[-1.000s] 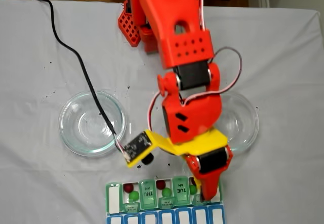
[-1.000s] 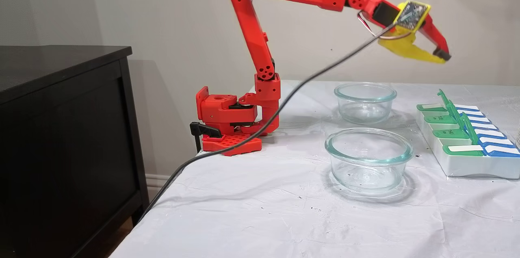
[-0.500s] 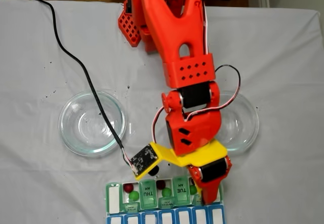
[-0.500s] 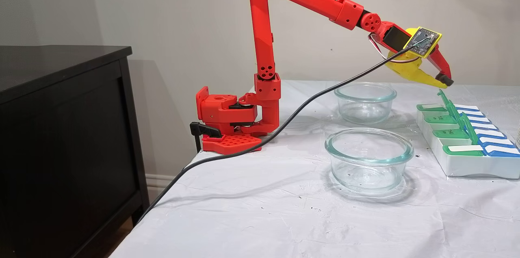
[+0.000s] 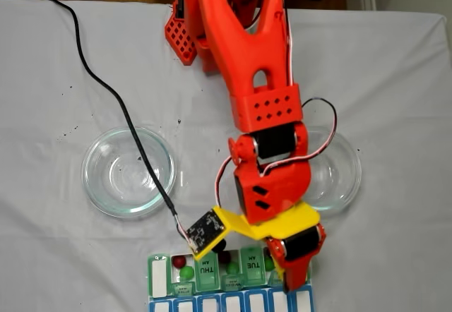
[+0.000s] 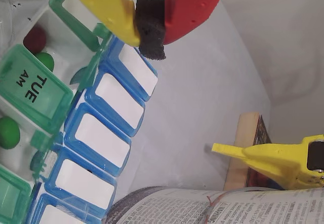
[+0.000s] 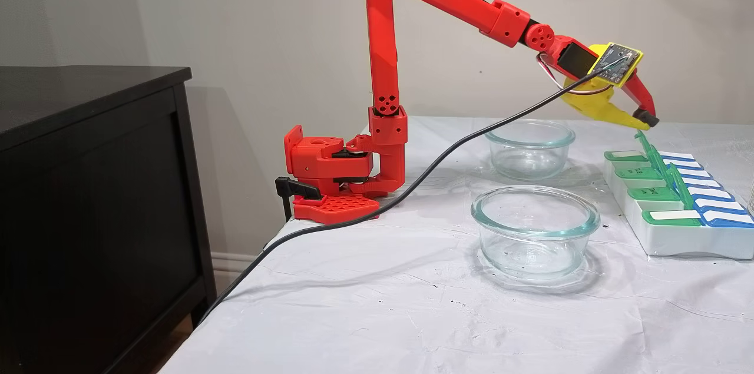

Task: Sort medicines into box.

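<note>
The gripper [image 6: 150,24] has come down from a raised pose to just above the pill box [image 7: 665,238], its fingers closed on bare foam and carrying nothing. Red and green pills [image 5: 179,261] lie in the box's open compartments, so sorting looks nearly finished. The box rests on a white cloth-covered table [image 7: 377,315] beside a dark cabinet [image 7: 88,197].

Tool [image 6: 150,24] pinched together above the box's [image 6: 109,115] blue lids

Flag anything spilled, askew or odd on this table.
Nothing spilled: both glass bowls sit upright, and the balls lie inside the pill organiser. The white cloth has small dark specks. The end effector is shut on only its foam pad.
</note>
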Action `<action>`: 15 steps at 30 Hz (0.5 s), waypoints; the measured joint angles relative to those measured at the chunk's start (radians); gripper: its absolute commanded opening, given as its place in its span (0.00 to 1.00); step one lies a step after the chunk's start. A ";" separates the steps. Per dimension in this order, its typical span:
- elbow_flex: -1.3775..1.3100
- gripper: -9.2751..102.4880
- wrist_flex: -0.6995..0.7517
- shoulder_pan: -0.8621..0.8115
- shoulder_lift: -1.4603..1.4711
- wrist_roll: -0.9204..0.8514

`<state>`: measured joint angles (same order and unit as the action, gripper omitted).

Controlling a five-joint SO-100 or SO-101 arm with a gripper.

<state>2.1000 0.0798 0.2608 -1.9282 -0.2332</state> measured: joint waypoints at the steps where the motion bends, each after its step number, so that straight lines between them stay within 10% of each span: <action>1: 0.000 0.08 -0.002 -0.003 0.003 -0.003; 15: -0.106 0.08 0.258 -0.003 0.054 -0.051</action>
<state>1.9942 0.3375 0.2577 -1.8745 -0.2838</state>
